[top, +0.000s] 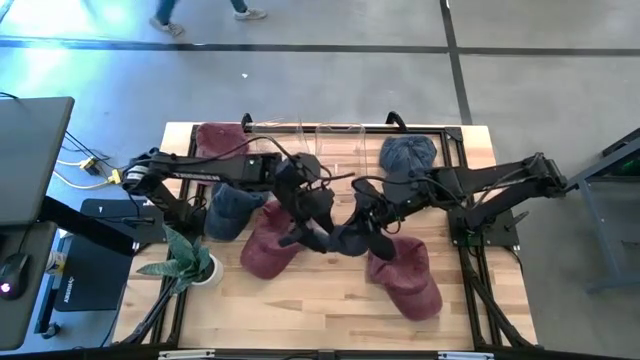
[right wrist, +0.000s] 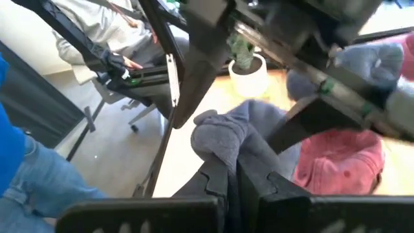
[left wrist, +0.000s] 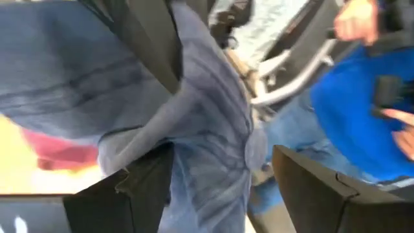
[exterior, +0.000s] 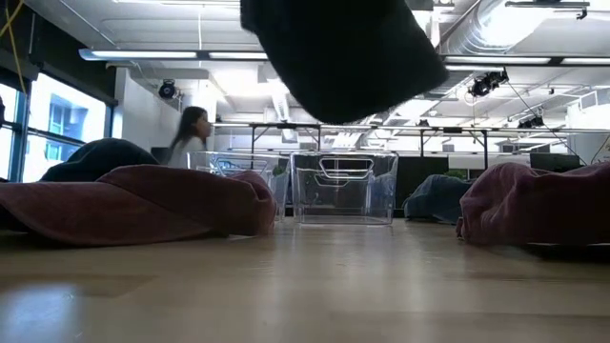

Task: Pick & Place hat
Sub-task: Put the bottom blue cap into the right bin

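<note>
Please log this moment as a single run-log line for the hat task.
stage: mid-air handover | right tool: shut on dark blue hat | left tool: open around same hat | hat above table | clear bin: no hat visible inside

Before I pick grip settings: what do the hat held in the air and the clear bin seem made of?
Held hat: soft grey-blue woven cloth, matte; it bunches and folds where the right pincer pinches it. Clear bin: probably rigid see-through plastic, glossy; the room shows through its walls.

Grey-blue denim hat point(top: 352, 236) held above a pale wood table point(top: 330, 300), maroon caps point(top: 268, 250) nearby, another blue cap point(top: 408, 153), clear plastic bins point(exterior: 345, 187), white-potted green plant point(top: 190, 258).
</note>
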You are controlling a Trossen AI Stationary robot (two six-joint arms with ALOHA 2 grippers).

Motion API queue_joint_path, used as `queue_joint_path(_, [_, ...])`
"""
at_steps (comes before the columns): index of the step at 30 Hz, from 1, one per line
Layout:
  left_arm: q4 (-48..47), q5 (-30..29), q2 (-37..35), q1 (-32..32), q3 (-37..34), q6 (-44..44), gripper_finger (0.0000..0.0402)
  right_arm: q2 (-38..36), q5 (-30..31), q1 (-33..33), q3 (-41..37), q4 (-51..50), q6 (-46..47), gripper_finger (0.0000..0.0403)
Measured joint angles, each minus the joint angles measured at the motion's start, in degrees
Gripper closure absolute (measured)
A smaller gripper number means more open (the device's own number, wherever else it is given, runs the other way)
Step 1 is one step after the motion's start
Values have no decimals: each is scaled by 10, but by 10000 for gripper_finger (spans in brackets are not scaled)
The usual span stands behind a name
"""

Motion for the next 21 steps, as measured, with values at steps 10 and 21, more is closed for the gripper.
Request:
queue_joint_path(10, [-44, -129, -1, -46, 2, 34, 214, -23, -32, -26, 0, -22, 29, 402])
queue_joint_path(21, [-29, -148, -16, -60, 1, 29, 362, -47, -96, -19, 1, -44, 44, 402])
